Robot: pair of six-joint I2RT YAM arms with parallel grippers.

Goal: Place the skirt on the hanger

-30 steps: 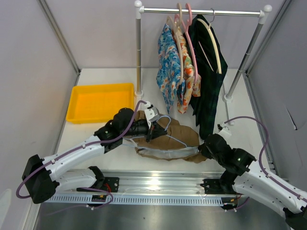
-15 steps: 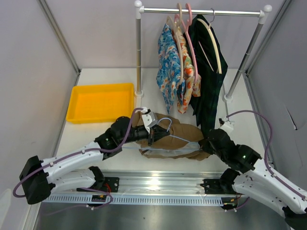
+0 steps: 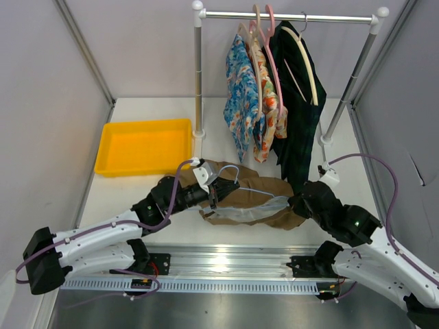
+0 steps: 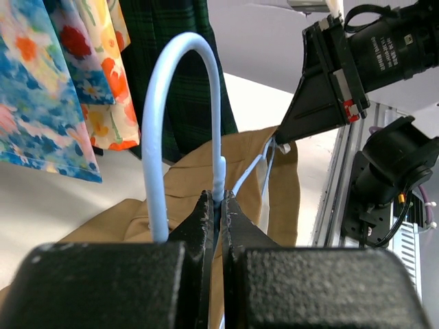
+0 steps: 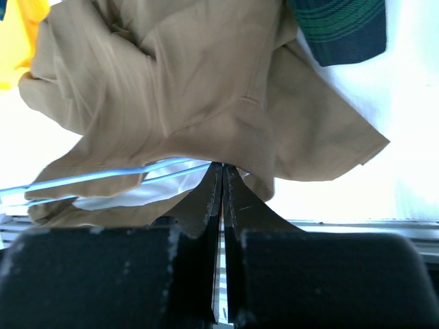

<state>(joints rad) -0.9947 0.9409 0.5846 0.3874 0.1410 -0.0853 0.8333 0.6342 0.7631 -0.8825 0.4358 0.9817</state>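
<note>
The tan skirt [image 3: 257, 195] lies bunched on the table's front middle, its whitish lining [image 3: 240, 214] showing. The pale blue hanger [image 3: 230, 171] is held up above it, hook up. My left gripper [image 3: 217, 190] is shut on the hanger's neck [image 4: 219, 185], the hook [image 4: 180, 82] arching above the fingers and the skirt [image 4: 185, 185] behind it. My right gripper [image 3: 293, 201] is shut at the skirt's right edge [image 5: 206, 89], where the hanger's wires [image 5: 103, 177] end against its fingertips [image 5: 211, 184]. Whether the wire is also pinched is hidden by fabric.
A yellow tray [image 3: 143, 145] sits at the back left. A clothes rail [image 3: 288, 16] on two posts stands behind, carrying blue and orange floral garments [image 3: 243, 103] and a dark green plaid garment [image 3: 291, 103] that hangs close to my right gripper.
Both grippers have moved slightly up, carrying the hanger and skirt with them. The left gripper has turned a little. Both stay shut.
</note>
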